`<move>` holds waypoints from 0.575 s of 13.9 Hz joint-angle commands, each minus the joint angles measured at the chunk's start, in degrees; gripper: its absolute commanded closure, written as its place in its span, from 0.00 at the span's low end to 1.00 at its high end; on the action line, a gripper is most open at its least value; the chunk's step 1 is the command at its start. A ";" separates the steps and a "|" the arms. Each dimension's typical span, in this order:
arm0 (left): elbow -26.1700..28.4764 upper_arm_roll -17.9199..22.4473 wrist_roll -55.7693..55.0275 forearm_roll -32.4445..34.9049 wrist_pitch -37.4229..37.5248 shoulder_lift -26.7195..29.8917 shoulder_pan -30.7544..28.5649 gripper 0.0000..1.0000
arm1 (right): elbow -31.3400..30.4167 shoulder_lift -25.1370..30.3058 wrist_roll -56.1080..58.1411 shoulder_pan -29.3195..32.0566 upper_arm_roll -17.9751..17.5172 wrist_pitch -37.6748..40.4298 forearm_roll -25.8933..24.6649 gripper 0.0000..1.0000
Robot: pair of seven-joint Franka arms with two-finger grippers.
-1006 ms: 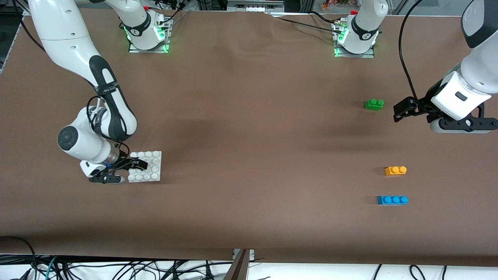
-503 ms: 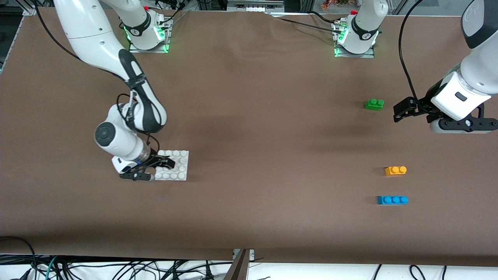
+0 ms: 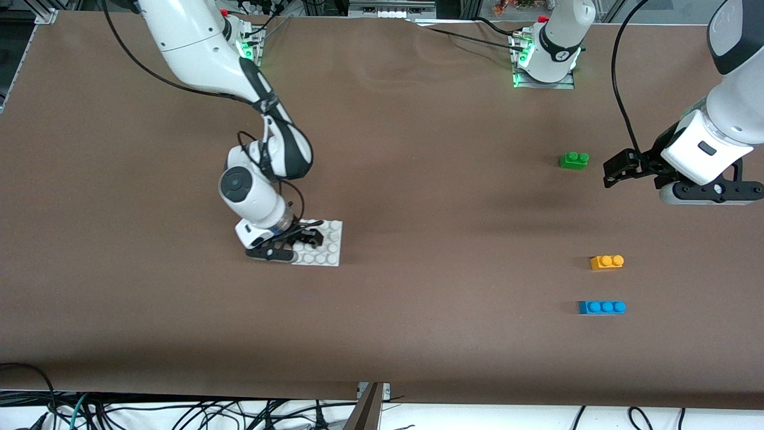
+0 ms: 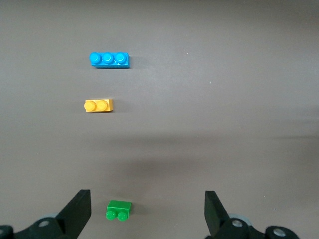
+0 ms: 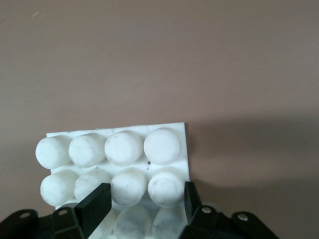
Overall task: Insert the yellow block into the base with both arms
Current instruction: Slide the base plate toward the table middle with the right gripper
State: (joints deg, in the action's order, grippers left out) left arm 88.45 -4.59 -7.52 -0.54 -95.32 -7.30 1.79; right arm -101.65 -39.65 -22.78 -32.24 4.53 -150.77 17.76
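**Yellow block waits on the table while the base is gripped by the right arm**

The yellow block (image 3: 607, 262) is seen lying flat on the brown table (image 3: 418, 179) toward the left arm's end, untouched. It sits between a green brick (image 3: 574, 160), farther from the front camera, and a blue brick (image 3: 601, 307), nearer to it, with clear gaps on both sides. The block is judged to be light, rigid plastic with smooth, somewhat slippery sides and 2 studs on top. It is probably best pinched across its 2 long flat sides, with the studs left free.

The base (image 3: 325, 248), a white square plate with a 4 by 4 grid of studs, is shown near the middle of the table. The right gripper (image 3: 298, 239) is closed on the base, its fingers still wide apart, at one edge, with a row of studs held between its fingers. The right arm is bent sharply at the elbow, and its wrist is tipped low over the table.

The left gripper (image 3: 621, 167) hangs high above the table, fully open and empty. The left arm is waiting, with its wrist held high.
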 commanded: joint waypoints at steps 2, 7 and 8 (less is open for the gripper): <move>-2.06 -0.07 0.58 -2.09 1.55 -0.87 -0.21 0.00 | 3.64 -1.57 -6.65 -5.71 0.57 -0.40 0.08 0.38; -2.06 -0.07 0.66 -2.00 1.72 -0.78 -0.29 0.00 | 5.32 -3.93 -11.41 -9.33 0.66 -3.38 -4.14 0.38; -2.06 -0.07 0.66 -2.00 1.72 -0.87 -0.29 0.00 | 5.49 -5.07 -11.41 -9.94 0.66 -5.13 -4.05 0.38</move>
State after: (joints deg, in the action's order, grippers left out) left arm 88.43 -4.62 -7.52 -0.54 -95.27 -7.31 1.80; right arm -98.02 -41.67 -33.16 -41.38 4.63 -152.99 14.64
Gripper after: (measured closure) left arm 0.000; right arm 0.374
